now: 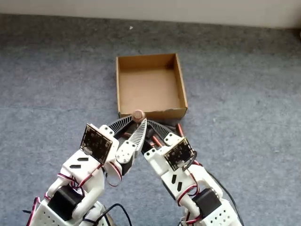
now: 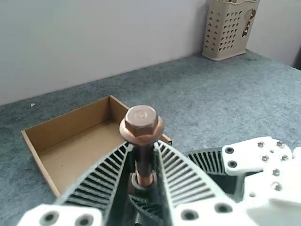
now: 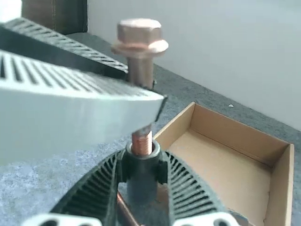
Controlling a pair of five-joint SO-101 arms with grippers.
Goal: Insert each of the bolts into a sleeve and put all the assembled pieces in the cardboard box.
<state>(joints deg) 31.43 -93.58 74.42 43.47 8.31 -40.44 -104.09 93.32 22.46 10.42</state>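
Bolt (image 1: 138,115) stands upright, head uppermost, just on the near side of the cardboard box (image 1: 117,84), where the two arms meet tip to tip. The left hand (image 2: 141,150) is clamped on its shank just below the flanged head, which leaves the lower threaded end free. The right hand (image 3: 141,165) is closed around the black sleeve (image 3: 141,181), holding it upright with its bore facing up, directly under the bolt. In the right wrist view the copper tip sits in the mouth of the sleeve, so I judge the insertion begun but not finished; most of the shank is above the sleeve's rim. Holding one part above the other keeps their axes in line, and working beside the box's near wall should make the later drop short. The box's floor shows bare cardboard, so the task looks early. Further copper bolts (image 1: 179,129) lie on the tabletop (image 1: 244,70) beside the right arm, near the box's near right corner.
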